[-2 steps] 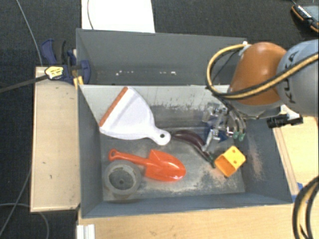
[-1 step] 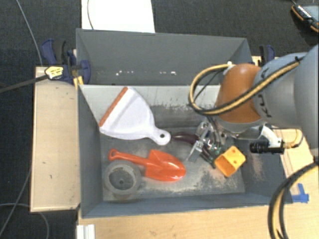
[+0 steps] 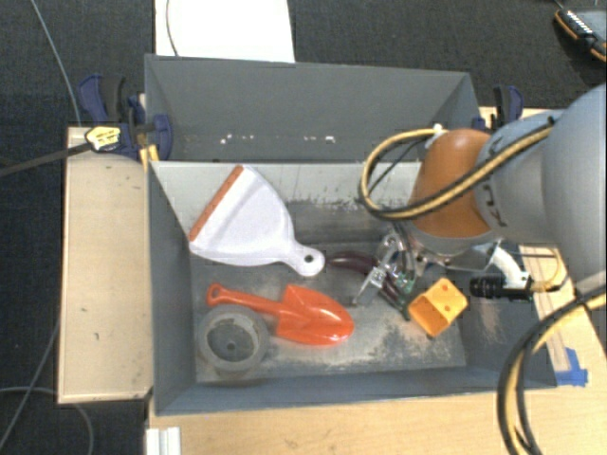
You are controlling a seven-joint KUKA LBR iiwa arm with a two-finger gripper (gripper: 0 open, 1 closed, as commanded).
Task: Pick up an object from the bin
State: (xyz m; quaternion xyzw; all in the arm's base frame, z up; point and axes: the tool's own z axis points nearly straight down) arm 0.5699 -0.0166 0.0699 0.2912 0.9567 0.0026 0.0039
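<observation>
1. Gripper (image 3: 382,275) sits low, just above and right of the orange scoop (image 3: 302,313); open or closed cannot be told.
2. Dark curved item (image 3: 347,261) lies above the scoop's blade, beside the gripper.
3. Yellow block (image 3: 437,306) lies right of the scoop.

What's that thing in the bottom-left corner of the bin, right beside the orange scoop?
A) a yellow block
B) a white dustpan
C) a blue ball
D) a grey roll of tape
D: a grey roll of tape lies flat in that corner, just left of the orange scoop; the white dustpan is above them, the yellow block far to the right.
</observation>
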